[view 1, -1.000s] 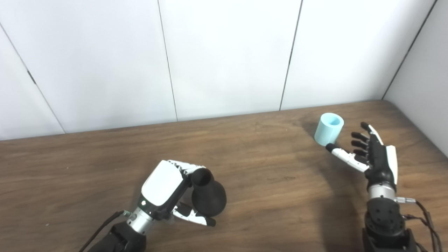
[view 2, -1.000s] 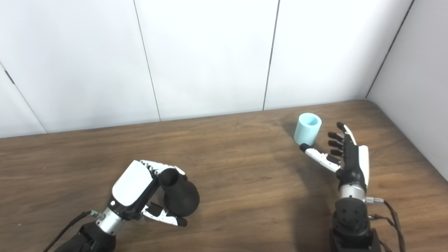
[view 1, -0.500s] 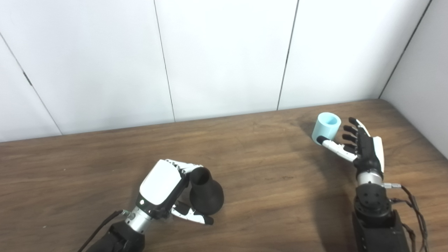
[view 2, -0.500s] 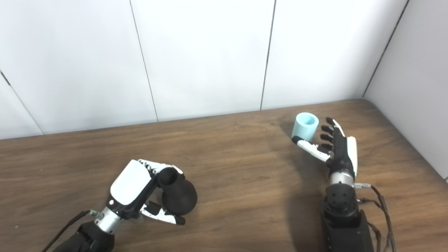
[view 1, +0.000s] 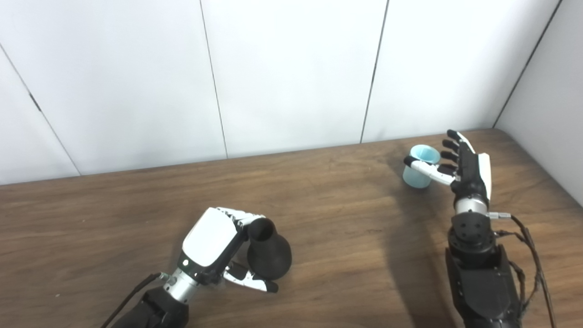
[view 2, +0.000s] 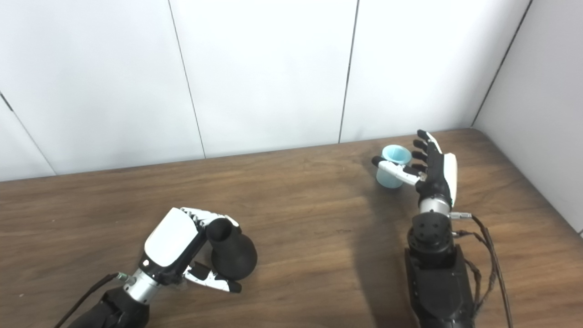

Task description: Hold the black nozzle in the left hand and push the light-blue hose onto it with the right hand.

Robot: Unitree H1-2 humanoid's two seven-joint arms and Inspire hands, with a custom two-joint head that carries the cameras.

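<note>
Nozzle (view 1: 268, 255): black, lower left, gripped by the left hand (view 1: 214, 246).
Hose (view 1: 416, 166): light-blue, upper right; right hand (view 1: 464, 164) spread, empty.
Bench (view 1: 346, 228): brown wood.
Room: white panelled walls (view 1: 291, 73).

Right hand (view 2: 432, 171) spread around light-blue hose (view 2: 391, 169); left hand (view 2: 177, 248) grips black nozzle (view 2: 232, 254).

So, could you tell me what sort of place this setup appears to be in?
Probably a lab test corner: a bare wooden table set against plain white wall panels, with only the black nozzle and light-blue hose laid out.
</note>
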